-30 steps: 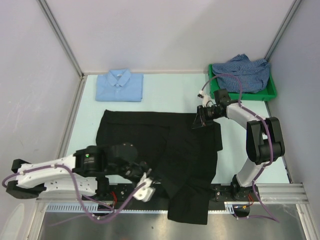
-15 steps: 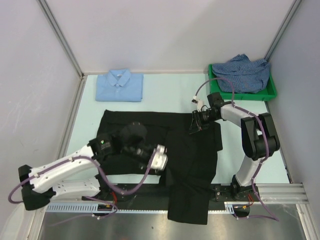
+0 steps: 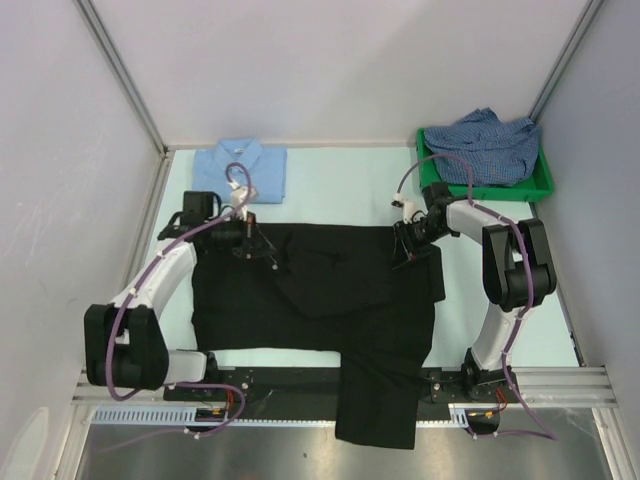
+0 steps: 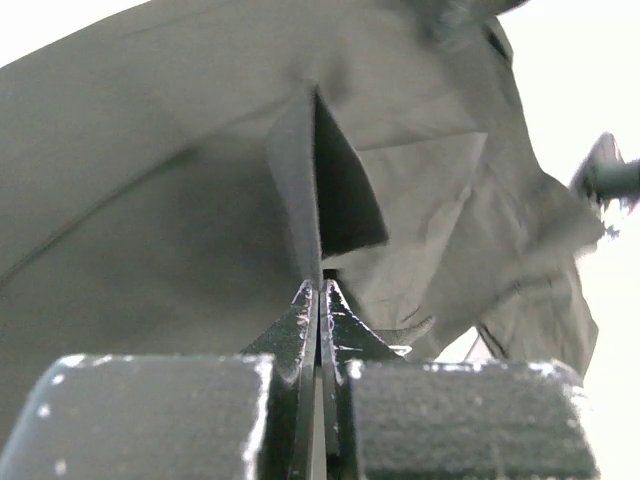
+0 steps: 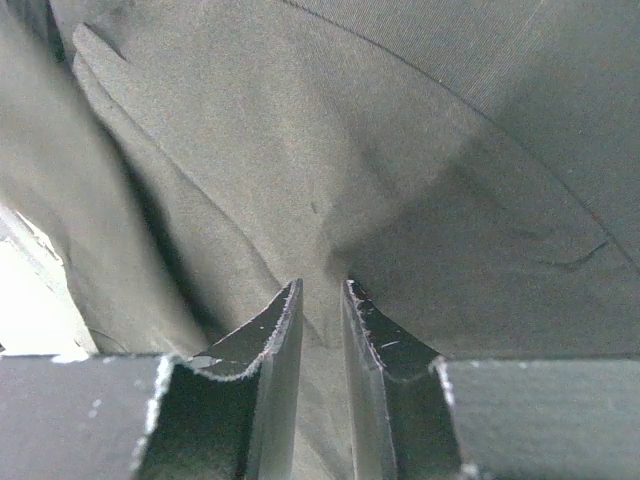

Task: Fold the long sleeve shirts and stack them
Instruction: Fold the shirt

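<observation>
One black shirt (image 3: 300, 305), plain; one light blue shirt (image 3: 240, 172), plain; one checked shirt (image 3: 487, 143), blue on white. The bin (image 3: 500, 191) bright green, the table (image 3: 340, 190) pale mint.

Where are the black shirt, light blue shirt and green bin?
black shirt (image 3: 330, 300), top external view, middle of the body.
light blue shirt (image 3: 264, 168), top external view, folded front.
green bin (image 3: 520, 190), top external view, near rim.

Pale grey walls (image 3: 350, 60); mint-green table (image 3: 340, 185); metal corner posts (image 3: 121, 75).
</observation>
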